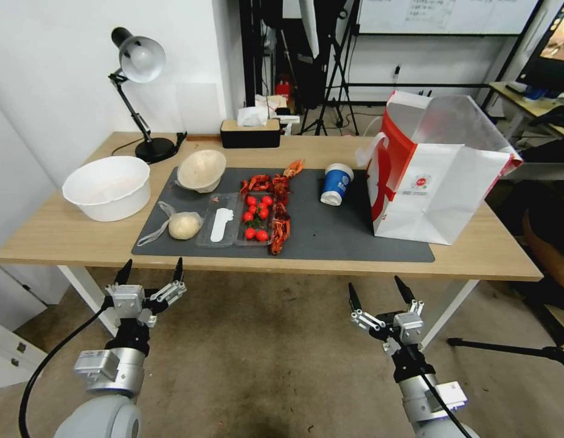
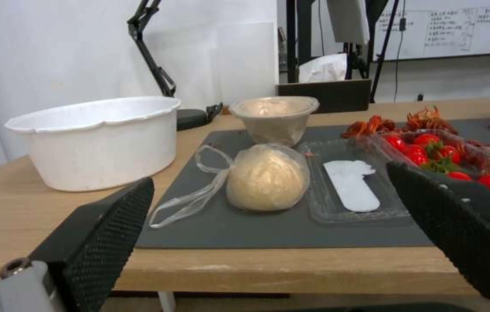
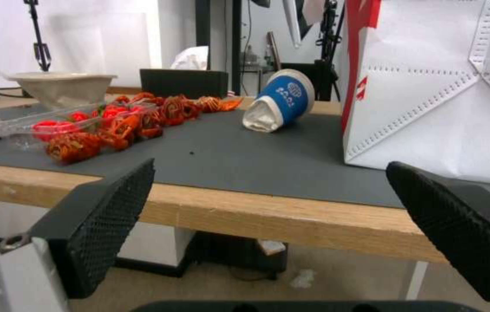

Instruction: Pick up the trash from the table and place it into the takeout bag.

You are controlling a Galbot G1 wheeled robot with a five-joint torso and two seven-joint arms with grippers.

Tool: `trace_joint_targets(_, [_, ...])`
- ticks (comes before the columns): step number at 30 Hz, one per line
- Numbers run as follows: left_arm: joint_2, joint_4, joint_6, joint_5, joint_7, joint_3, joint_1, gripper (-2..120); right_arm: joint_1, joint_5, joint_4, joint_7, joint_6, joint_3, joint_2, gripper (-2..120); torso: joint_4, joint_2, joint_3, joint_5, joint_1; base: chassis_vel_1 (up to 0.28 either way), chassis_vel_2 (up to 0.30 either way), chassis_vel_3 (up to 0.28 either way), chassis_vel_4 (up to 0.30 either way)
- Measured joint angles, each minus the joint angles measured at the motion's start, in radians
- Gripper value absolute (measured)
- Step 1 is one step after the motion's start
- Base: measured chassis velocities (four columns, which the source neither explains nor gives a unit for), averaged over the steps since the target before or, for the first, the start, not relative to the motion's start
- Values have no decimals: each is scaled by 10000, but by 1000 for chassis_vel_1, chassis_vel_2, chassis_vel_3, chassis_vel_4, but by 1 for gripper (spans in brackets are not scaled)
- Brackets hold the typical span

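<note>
Grippers: left gripper (image 1: 151,272) at lower left of the head view and right gripper (image 1: 379,292) at lower right both hang below the near edge of the table (image 1: 81,234) — jaws spread wide, nothing between them.
Key relation: clear bag with beige lump (image 1: 183,225) lies on the left part of the dark grey mat (image 1: 330,240), just above the left gripper in the head view; in the left wrist view the lump (image 2: 267,177) sits centred between the two fingers, its loose plastic tail trailing toward the near left.
Nearer arm: left for the lump, I judge; right for the blue paper cup (image 1: 336,184).
Cup axis: tipped over, mouth toward the far side, leaning near the takeout bag (image 1: 440,182); the right wrist view shows its crumpled white base (image 3: 262,118) facing the camera.
Takeout bag: upright at right of centre, mouth open; its contents cannot be seen.
Beige paper bowl (image 1: 201,170): tilted at the mat's far left corner, apparently empty.
Clear tray (image 1: 236,222): holds small red tomatoes, with red crayfish shells beside it.
White basin (image 1: 108,187): left of the mat, looks empty.
</note>
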Motion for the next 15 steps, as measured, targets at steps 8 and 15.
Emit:
trace_joint_targets(8, [0,-7,0,3,0,2,23,100,29,0,-17,31,1,-32,26,100,0,0,0,0,0,0,0,0,0])
trace_joint_targets(15, [-1,-22,-10,8,0,-4,60,100,212,29,25,215,-155,-96,54,100,-1,0,0,0,0,0,0,0,0])
